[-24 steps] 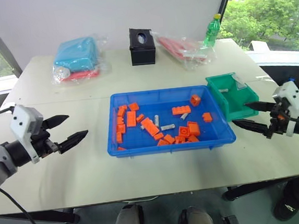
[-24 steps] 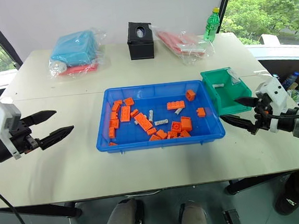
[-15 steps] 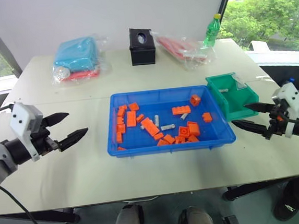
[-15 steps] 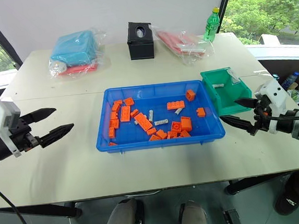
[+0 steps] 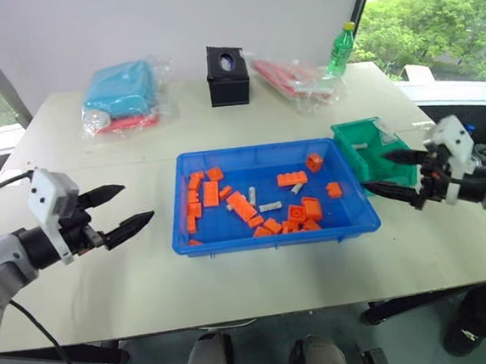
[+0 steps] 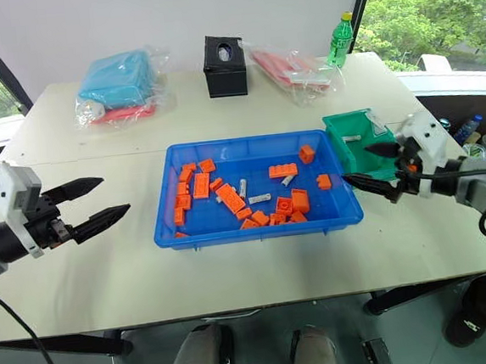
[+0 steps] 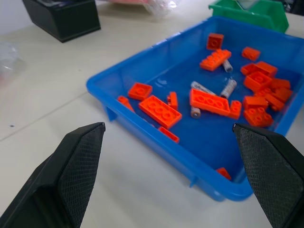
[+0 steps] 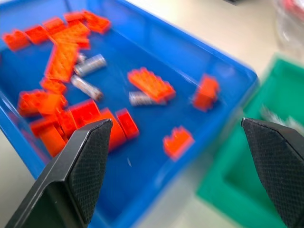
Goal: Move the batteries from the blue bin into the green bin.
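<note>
Your left gripper [image 5: 118, 214] hovered over bare table well to the left of the blue bin [image 5: 274, 230], its two black fingers spread wide and holding nothing. Inside the blue bin, the batteries [image 5: 271, 206] lay flat among the orange bricks [image 5: 212, 192], near the middle of its floor: one ran roughly along the bin's long side, another just left of it ran more front to back, and a third, to the right by a long brick, lay at a slant. Each was on its side, so its long axis was level with the floor, and which end was which could not be made out. Just beyond the blue bin's right end stood the green bin [image 5: 376, 163], touching or nearly touching it, with at least one small silver piece already lying inside near its back wall. Your right gripper [image 5: 389, 173] hung just in front of the green bin's cut-away front, close to the blue bin's right corner, fingers likewise spread apart and empty. I judged the main risk to be the clutter: the batteries sat tight against bricks, so a closing pinch could catch a brick as well or roll the cylinder away across the smooth floor. Closing across a battery's width rather than along its length would have been the safer approach.
</note>
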`<state>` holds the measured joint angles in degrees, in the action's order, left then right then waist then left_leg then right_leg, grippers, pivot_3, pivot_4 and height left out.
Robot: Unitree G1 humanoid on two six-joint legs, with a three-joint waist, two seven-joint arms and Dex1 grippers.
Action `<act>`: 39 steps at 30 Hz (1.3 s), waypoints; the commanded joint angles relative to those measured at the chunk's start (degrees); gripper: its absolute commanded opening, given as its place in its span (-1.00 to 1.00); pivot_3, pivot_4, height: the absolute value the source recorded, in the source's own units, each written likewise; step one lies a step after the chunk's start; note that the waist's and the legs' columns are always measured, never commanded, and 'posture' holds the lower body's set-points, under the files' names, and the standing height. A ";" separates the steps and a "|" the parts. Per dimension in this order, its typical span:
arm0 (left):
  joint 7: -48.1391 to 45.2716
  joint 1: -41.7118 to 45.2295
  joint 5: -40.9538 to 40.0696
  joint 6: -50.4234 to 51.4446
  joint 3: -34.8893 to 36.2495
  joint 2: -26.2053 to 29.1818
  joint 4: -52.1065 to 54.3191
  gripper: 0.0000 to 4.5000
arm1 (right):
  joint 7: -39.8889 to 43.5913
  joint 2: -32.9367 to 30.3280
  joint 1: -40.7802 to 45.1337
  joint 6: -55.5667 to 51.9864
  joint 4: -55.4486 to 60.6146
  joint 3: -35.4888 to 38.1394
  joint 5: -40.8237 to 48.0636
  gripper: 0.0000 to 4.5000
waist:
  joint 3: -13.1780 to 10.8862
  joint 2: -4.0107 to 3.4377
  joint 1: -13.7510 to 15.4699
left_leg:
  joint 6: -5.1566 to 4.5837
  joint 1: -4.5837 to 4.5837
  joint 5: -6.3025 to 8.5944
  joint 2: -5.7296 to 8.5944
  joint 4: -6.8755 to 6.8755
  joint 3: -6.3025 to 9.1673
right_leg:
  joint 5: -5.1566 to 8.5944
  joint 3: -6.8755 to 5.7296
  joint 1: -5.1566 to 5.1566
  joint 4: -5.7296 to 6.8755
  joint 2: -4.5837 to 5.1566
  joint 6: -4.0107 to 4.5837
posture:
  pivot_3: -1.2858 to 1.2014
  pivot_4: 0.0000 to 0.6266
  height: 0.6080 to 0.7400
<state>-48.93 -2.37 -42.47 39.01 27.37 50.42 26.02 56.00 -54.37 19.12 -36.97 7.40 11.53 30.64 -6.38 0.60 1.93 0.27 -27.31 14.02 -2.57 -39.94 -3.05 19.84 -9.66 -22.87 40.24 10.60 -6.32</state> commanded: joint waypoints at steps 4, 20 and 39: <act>-3.13 2.50 -1.31 -0.22 -1.42 2.33 1.52 1.00 | -3.29 7.89 10.76 -6.38 4.85 -13.68 -1.80 0.98 | 0.02 0.09 0.33 | 0.00 -0.07 0.00 -0.07 -0.01 -0.03 | -0.02 -0.01 -0.10 0.00 -0.05 0.03 | 0.03 -0.52 -0.66; -4.25 8.01 -1.60 0.72 -6.34 3.09 2.59 1.00 | -15.33 35.38 27.63 -11.72 -13.13 -31.78 -13.90 0.98 | 0.12 0.27 -0.03 | 0.17 -0.13 -0.10 -0.15 -0.01 -0.59 | -0.21 0.02 -0.52 0.36 -0.16 0.05 | 0.03 -0.52 -0.66; -2.15 7.85 -2.53 0.79 -5.23 3.09 3.67 1.00 | -13.23 38.40 27.40 -11.36 -18.49 -36.27 -20.97 0.98 | 0.19 0.39 -1.46 | 0.13 -0.11 -0.13 -0.29 -0.01 -0.98 | -0.22 0.03 -0.95 0.95 -0.04 0.03 | 0.03 -0.52 -0.66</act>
<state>-51.36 4.50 -44.40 39.91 21.02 53.00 28.32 42.40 -16.36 46.29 -49.43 -11.50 -24.70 10.10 -6.19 0.99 0.48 0.40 -27.42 13.90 -2.87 -39.96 -4.04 19.63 -9.62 -23.82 41.19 10.56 -6.29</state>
